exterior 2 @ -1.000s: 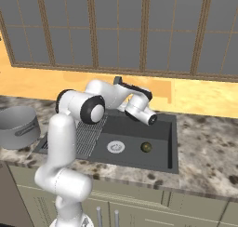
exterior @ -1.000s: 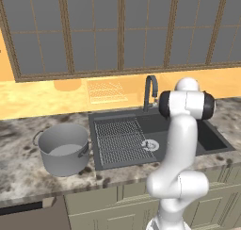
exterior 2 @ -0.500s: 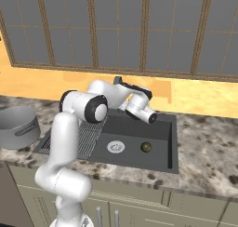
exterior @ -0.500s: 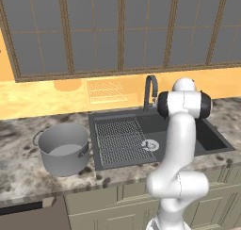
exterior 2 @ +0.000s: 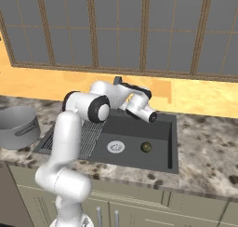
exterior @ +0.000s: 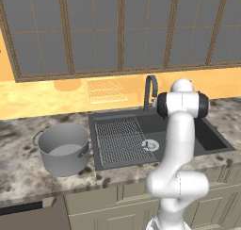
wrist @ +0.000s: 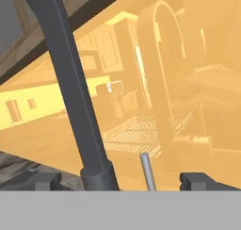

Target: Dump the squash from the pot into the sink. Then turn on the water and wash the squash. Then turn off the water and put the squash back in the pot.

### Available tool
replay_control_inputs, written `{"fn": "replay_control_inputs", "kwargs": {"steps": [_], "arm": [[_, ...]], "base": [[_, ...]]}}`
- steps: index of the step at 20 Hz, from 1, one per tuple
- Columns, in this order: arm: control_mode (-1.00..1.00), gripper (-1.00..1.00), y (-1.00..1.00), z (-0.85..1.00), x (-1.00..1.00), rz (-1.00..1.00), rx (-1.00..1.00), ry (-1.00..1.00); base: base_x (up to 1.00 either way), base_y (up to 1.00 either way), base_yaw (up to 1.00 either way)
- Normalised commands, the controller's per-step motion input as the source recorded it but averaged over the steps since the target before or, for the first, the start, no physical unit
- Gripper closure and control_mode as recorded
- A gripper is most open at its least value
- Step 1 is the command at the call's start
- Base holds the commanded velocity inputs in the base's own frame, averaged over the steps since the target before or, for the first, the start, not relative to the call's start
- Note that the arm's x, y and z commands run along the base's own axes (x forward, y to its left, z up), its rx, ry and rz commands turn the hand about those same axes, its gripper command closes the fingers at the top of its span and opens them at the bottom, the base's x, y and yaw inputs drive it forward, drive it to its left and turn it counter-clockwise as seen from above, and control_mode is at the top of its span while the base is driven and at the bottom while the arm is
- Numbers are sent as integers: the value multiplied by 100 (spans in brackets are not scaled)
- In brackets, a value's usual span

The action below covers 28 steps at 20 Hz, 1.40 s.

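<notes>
The gripper [wrist: 120, 181], jaws wide and empty, sits just before the faucet [wrist: 75, 92]. Its thin lever [wrist: 148, 170] rises between the fingertips [wrist: 200, 181], beside the faucet's base. The squash [exterior 2: 146, 147] lies below in the sink [exterior 2: 169, 142].

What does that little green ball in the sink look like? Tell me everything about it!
The squash is a small, round, dark olive-green lump with faint yellowish flecks. It sits on the floor of the sink's deeper basin, a little to the right of the round silver drain as the right base view shows it, not touching it. Nothing is holding it. No water shows around it. It is much smaller than the grey pot out on the counter.
</notes>
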Motion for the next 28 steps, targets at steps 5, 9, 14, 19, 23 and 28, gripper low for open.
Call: {"fn": "replay_control_inputs", "kwargs": {"steps": [5, 9, 14, 19, 23, 28], "arm": [[-100, -100, 0, -6, 19, 0, 0, 2], [-100, -100, 0, -5, 23, 0, 1, 1], [-100, -100, 0, -10, 19, 0, 0, 1], [-100, 100, 0, -13, 14, 0, 0, 0], [-100, 100, 0, -13, 16, 0, 0, 1], [-100, 100, -13, -3, 11, 0, 1, 1]], "base": [[0, 0, 0], [0, 0, 0], [0, 0, 0], [0, 0, 0], [0, 0, 0], [0, 0, 0]]}}
